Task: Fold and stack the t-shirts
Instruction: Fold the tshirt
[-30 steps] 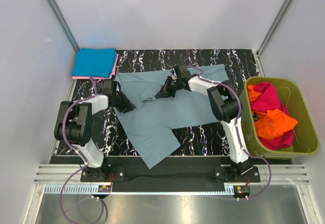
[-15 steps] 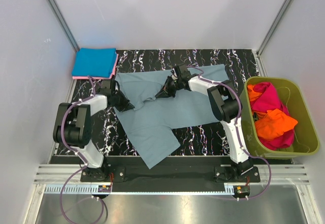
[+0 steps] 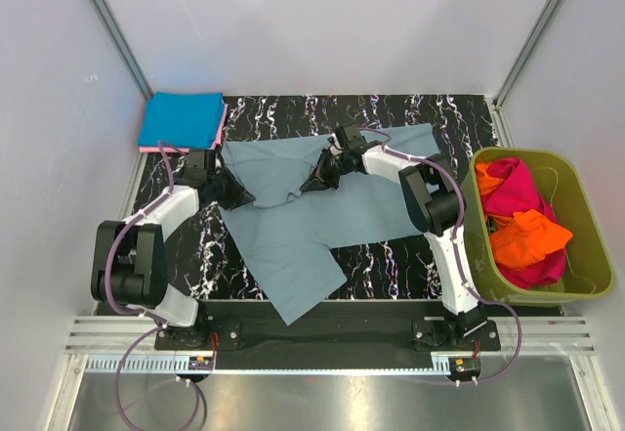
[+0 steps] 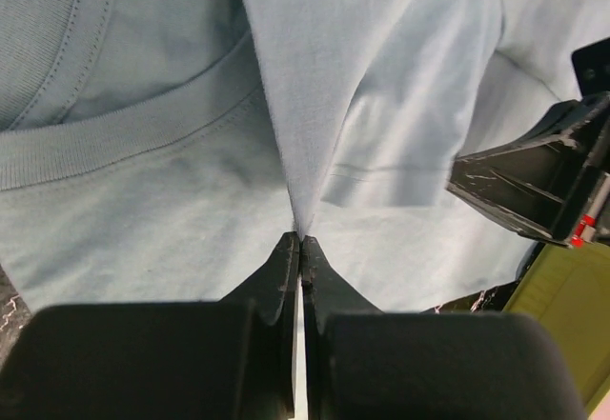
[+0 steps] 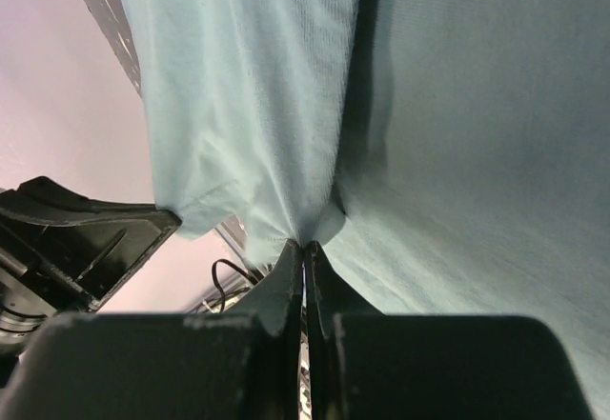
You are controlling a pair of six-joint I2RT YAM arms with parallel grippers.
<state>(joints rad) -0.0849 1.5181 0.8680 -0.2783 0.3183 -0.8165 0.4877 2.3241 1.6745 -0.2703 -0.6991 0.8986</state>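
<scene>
A dusty grey-blue t-shirt (image 3: 332,218) lies spread on the black marbled table (image 3: 400,267), one sleeve reaching toward the near edge. My left gripper (image 3: 242,196) is shut on a raised fold of it near the collar; the left wrist view shows the cloth pinched between the tips (image 4: 300,240). My right gripper (image 3: 314,182) is shut on another pinch of the same shirt (image 5: 448,106), the cloth tented up from its tips (image 5: 305,245). A folded bright blue t-shirt (image 3: 182,118) rests on a pink one (image 3: 221,130) at the back left corner.
An olive-green tub (image 3: 582,218) at the right edge holds crumpled magenta (image 3: 513,192) and orange t-shirts (image 3: 525,236). White walls close in the back and both sides. The two grippers face each other closely over the shirt's upper part.
The left gripper has closed onto the shirt's fold and risen slightly, with its arm swinging left. The right gripper has stayed shut in place.
</scene>
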